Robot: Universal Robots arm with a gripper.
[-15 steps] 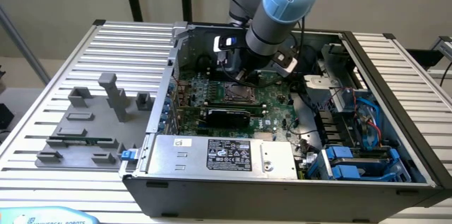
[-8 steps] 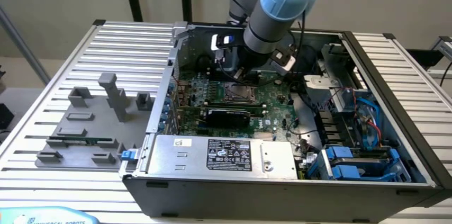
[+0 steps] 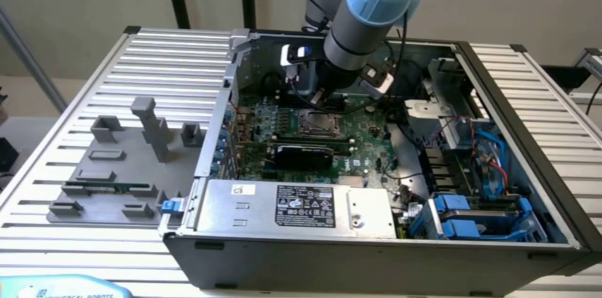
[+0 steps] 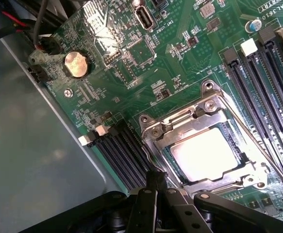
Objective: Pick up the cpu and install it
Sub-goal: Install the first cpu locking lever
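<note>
One claw, black and angular, shows its fingers pinched together. Just past its tips lies one cpu, a flat square with a bright silver top. It is seated inside one hinged metal socket frame and is apart from the claw. Two banks of long black memory slots flank that socket on the green motherboard, and one round coin cell gleams farther off. From the exterior view we count one grey-blue arm reaching into one open steel case, which sits on a ribbed table.
</note>
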